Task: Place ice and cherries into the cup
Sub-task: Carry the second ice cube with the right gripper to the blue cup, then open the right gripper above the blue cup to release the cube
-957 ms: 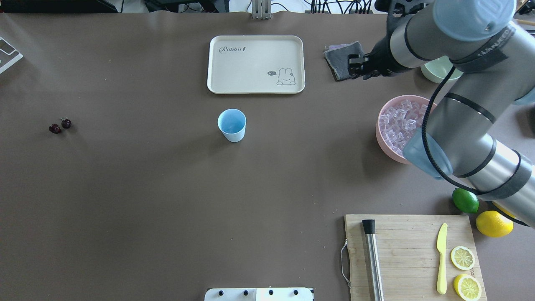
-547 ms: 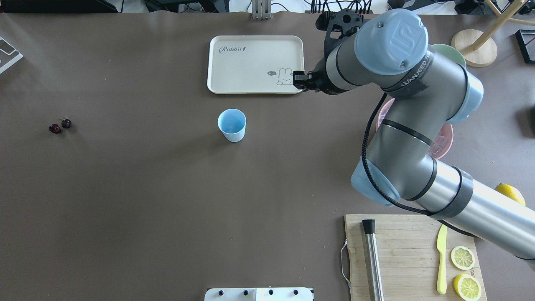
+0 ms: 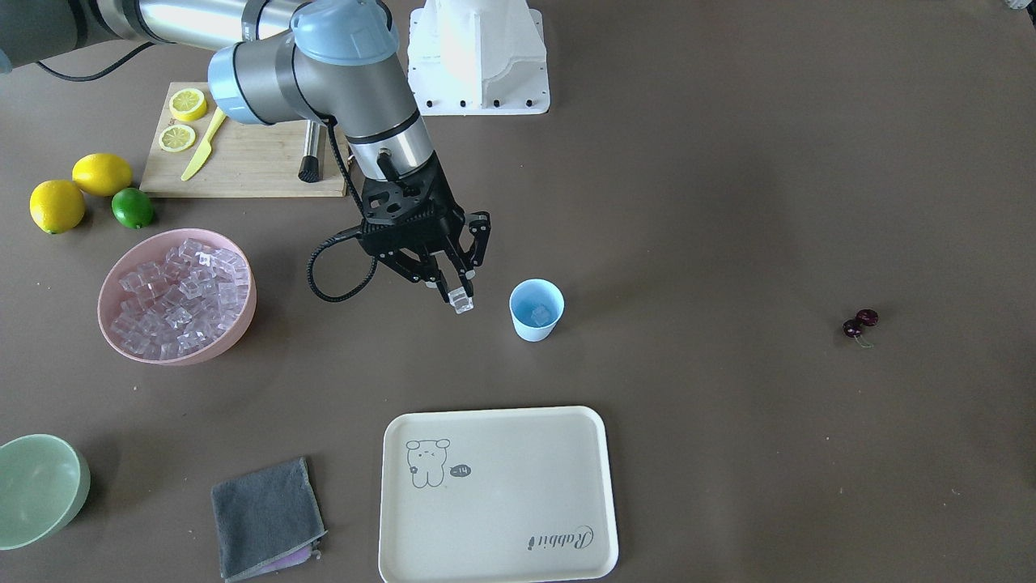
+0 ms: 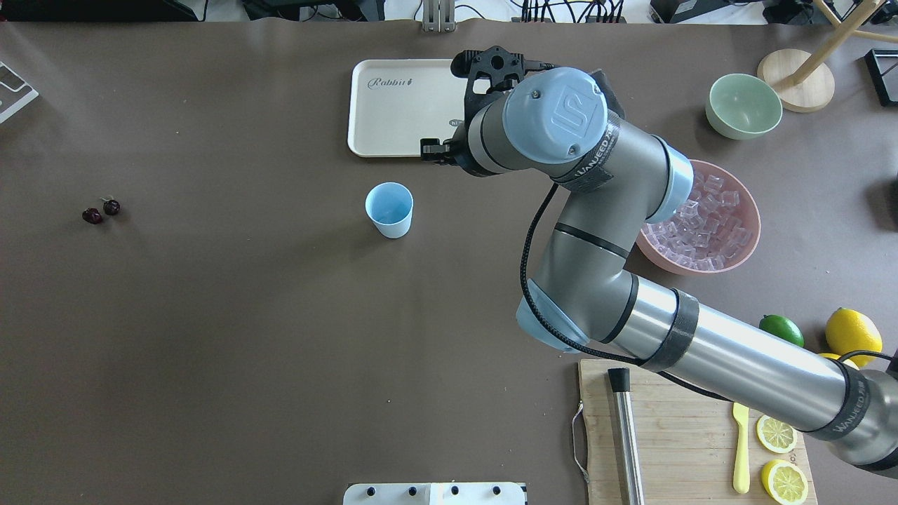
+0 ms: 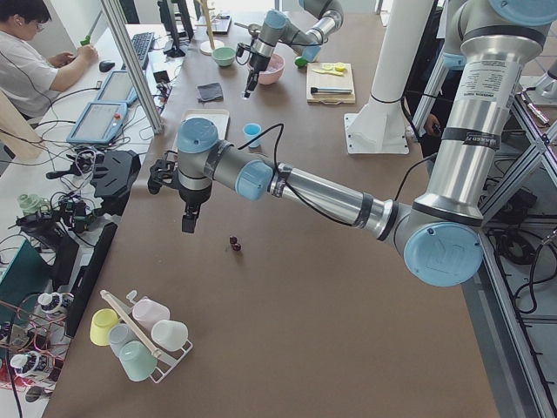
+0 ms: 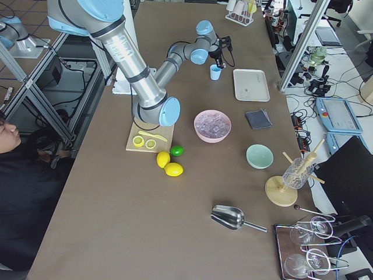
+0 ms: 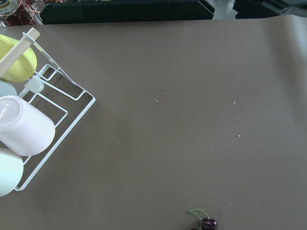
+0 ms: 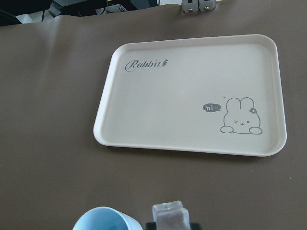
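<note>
The light-blue cup [image 3: 536,309] stands upright mid-table, also in the overhead view [image 4: 389,209]. My right gripper [image 3: 457,298] is shut on a clear ice cube [image 3: 462,304], held above the table just beside the cup, on the side toward the pink bowl. The wrist view shows the cube [image 8: 168,213] beside the cup's rim [image 8: 108,219]. The pink bowl [image 3: 194,355] holds several ice cubes [image 3: 174,287]. The cherries [image 3: 859,322] lie far off on the table, also in the left wrist view [image 7: 208,223]. My left gripper [image 5: 188,222] hangs near them; I cannot tell its state.
A cream tray [image 3: 498,494] lies beyond the cup. A grey cloth [image 3: 267,518] and pale green bowl [image 3: 40,490] sit past the pink bowl. A cutting board [image 3: 243,166], a lime [image 3: 132,208] and lemons [image 3: 57,205] are near the robot's base. A cup rack [image 7: 29,129] stands at the left end.
My right arm has swung left from over the grey cloth, past the tray's corner, to beside the cup. The cup and cherries have not moved.
</note>
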`<state>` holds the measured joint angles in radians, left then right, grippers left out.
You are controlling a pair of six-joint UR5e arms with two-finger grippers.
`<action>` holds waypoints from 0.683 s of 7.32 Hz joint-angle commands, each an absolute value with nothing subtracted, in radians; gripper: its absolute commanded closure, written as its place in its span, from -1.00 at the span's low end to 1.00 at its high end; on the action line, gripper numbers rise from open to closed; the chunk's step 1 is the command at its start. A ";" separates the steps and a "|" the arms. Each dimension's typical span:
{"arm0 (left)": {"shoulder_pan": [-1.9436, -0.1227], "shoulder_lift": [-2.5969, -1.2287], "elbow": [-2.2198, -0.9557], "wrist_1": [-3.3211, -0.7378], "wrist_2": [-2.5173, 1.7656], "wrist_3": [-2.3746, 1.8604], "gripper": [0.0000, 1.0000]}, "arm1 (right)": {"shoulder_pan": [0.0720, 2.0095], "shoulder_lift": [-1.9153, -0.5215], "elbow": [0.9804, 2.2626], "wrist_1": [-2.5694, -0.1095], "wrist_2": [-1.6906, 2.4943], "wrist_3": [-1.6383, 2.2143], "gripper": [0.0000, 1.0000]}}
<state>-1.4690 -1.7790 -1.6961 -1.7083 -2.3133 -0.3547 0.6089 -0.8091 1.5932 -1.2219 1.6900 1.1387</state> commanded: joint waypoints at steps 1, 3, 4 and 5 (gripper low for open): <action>-1.468 -1.778 -1.694 -1.709 -2.313 -0.354 -0.95 | 0.571 -0.726 1.467 -1.129 1.655 1.138 1.00; -1.468 -1.773 -1.692 -1.709 -2.313 -0.354 -0.95 | 0.543 -0.703 1.418 -1.088 1.638 1.135 1.00; -1.468 -1.772 -1.692 -1.709 -2.313 -0.354 -0.95 | 0.529 -0.696 1.405 -1.088 1.632 1.132 1.00; -1.468 -1.770 -1.692 -1.709 -2.313 -0.354 -0.95 | 0.520 -0.695 1.396 -1.088 1.631 1.132 1.00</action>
